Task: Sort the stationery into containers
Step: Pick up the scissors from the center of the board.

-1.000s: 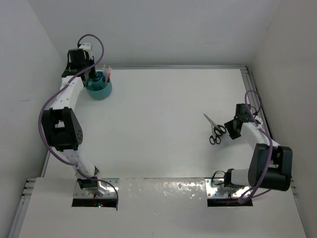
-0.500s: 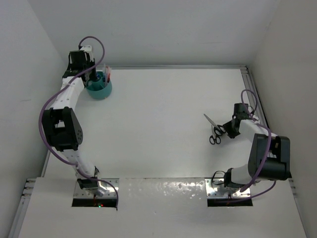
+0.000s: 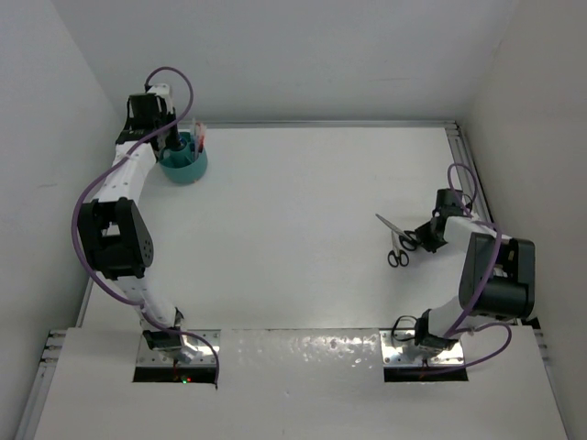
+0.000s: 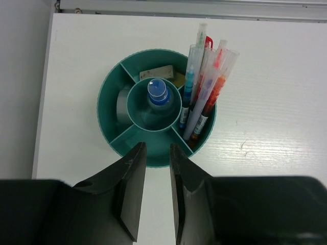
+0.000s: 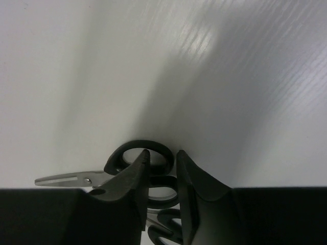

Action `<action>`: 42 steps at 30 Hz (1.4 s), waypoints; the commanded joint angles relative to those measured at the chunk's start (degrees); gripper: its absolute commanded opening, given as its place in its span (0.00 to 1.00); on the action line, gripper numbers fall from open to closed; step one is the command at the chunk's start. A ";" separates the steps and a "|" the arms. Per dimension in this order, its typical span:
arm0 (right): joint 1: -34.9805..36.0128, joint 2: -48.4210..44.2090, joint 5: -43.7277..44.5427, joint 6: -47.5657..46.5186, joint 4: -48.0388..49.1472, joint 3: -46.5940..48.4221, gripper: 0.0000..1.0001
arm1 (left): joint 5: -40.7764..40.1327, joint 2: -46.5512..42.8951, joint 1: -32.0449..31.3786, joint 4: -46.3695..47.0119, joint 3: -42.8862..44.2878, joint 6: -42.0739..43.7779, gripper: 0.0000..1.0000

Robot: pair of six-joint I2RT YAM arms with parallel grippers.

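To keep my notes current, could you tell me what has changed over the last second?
The right gripper edged onto the scissors, its jaws narrowing around a handle loop; a firm grip is unclear. The left gripper stayed over the teal tub, unchanged.

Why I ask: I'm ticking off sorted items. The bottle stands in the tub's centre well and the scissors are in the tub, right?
Not the scissors: the top view shows them on the table by the right pincer. The bottle is in the tub's centre well.
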 commanded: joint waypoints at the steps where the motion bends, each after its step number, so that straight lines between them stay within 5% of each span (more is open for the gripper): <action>1: -0.27 1.53 -0.27 -1.72 -1.88 -1.17 0.25 | 0.05 -2.25 -0.46 0.67 1.72 -0.59 0.24; 17: -2.20 5.04 1.14 -5.41 -11.37 2.43 0.29 | 0.40 -2.60 -0.55 0.23 3.83 -1.47 0.24; 24: -2.47 3.91 1.23 -7.08 -6.54 -0.82 0.00 | 0.93 -2.60 -0.37 -0.74 5.33 -2.17 0.24; 34: 3.76 -10.32 16.69 -24.38 -4.26 5.23 0.00 | 13.57 -2.69 -1.51 -2.41 7.96 -0.95 0.32; 42: 15.10 -15.70 24.53 -36.07 1.10 10.69 0.00 | 33.07 -4.71 -3.71 -3.11 7.53 6.25 0.45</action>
